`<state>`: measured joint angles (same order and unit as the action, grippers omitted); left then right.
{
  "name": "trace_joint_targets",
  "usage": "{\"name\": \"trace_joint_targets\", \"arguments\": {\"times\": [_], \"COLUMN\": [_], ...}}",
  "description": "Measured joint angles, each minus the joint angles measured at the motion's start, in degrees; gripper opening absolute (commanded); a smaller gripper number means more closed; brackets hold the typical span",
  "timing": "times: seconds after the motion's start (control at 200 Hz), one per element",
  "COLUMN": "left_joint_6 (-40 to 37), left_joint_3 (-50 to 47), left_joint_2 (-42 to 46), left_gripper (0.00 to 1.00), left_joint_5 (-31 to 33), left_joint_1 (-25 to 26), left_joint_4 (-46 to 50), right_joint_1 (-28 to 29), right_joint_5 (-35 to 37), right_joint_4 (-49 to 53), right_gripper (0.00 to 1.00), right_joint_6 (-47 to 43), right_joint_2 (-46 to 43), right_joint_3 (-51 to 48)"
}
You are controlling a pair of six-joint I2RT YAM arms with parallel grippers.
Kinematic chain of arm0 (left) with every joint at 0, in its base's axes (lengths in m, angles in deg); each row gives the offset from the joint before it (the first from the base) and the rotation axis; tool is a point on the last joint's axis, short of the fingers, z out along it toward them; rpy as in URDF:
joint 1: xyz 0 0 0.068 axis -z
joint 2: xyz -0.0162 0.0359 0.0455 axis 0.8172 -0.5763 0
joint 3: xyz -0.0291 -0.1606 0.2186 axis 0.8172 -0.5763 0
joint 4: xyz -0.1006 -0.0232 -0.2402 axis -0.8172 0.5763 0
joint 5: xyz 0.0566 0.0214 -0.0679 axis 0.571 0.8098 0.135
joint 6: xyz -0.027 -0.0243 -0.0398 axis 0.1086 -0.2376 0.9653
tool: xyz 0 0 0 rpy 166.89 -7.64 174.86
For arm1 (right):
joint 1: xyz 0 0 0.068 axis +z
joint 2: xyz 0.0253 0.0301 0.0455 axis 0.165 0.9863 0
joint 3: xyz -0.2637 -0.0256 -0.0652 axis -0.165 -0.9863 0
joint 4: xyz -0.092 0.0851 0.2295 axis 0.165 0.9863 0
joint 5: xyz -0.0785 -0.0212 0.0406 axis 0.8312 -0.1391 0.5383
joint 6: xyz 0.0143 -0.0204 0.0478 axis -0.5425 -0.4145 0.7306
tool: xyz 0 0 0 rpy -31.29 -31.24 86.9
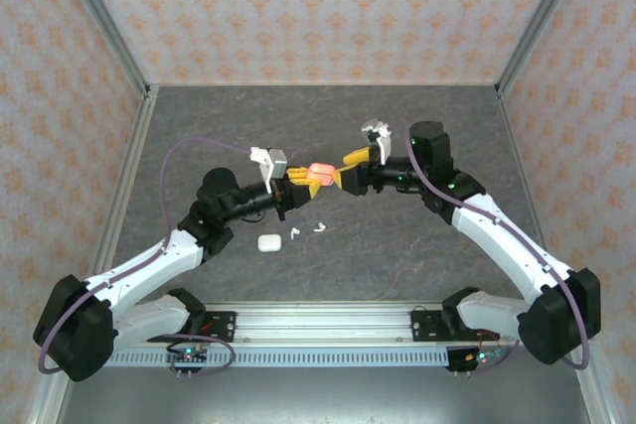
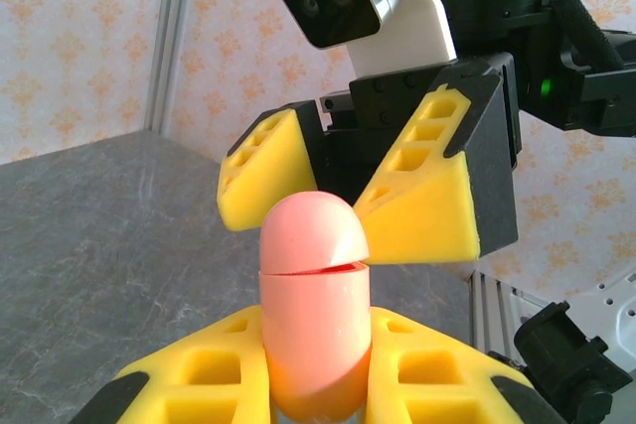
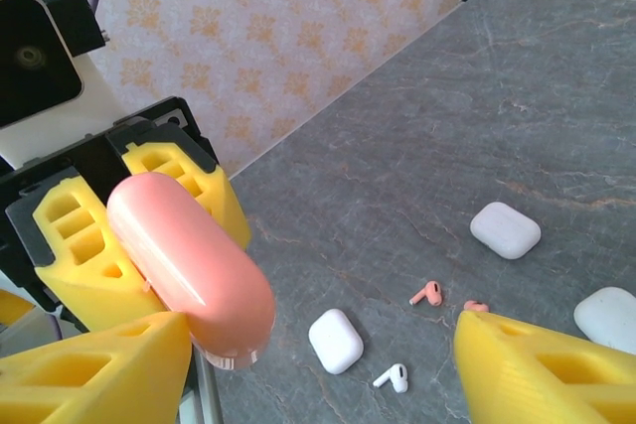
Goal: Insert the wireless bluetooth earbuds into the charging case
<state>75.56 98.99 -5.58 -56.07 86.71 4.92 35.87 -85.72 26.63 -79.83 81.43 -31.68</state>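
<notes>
A coral-pink charging case stands upright in my left gripper, which is shut on its lower half. Its lid is ajar by a thin slit. My right gripper is open, and its yellow fingers flank the lid, the left-hand one in its own wrist view close to it. Both grippers meet above the middle of the table, with the case between them. On the table below lie two pink earbuds and a white earbud. Two white earbuds show in the top view.
Three closed white cases lie on the grey table: one beside the white earbud, one farther off, one at the right edge. In the top view a white case sits in front of the left arm. Patterned walls enclose the table.
</notes>
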Motion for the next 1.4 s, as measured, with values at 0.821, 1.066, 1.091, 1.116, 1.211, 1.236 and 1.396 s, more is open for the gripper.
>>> {"name": "trace_joint_targets", "arguments": {"times": [0.821, 1.066, 1.091, 1.116, 1.211, 1.236, 1.396], "left_joint_6": [-1.7, 1.8, 2.1, 2.2, 2.8, 2.8, 2.7], "left_joint_3": [-3.3, -6.1, -6.1, -6.1, -6.1, -6.1, -6.1], "left_joint_2": [7.6, 12.3, 12.9, 13.6, 16.6, 17.4, 22.6], "left_gripper": [0.00, 0.00, 0.00, 0.00, 0.00, 0.00, 0.00], "left_joint_5": [1.9, 2.0, 2.0, 2.1, 3.3, 3.6, 5.5], "left_joint_1": [-6.7, -19.7, -20.4, -21.1, -23.5, -24.1, -25.2], "left_joint_4": [2.3, 2.0, 2.3, 2.6, 4.3, 4.7, 9.1], "right_joint_1": [-0.6, 6.2, 7.3, 8.2, 11.3, 12.0, 16.1], "right_joint_5": [7.2, 15.9, 16.7, 17.4, 19.8, 20.4, 22.9], "right_joint_4": [4.0, 4.1, 4.3, 4.5, 5.0, 5.3, 6.5], "right_gripper": [0.65, 0.51, 0.50, 0.49, 0.46, 0.46, 0.43], "right_joint_6": [3.1, 6.6, 7.0, 7.2, 7.6, 7.7, 7.6], "right_joint_2": [-0.6, 12.1, 14.4, 16.5, 24.7, 26.6, 37.8], "right_joint_3": [3.4, 1.4, 1.6, 2.1, 5.5, 6.9, 17.1]}}
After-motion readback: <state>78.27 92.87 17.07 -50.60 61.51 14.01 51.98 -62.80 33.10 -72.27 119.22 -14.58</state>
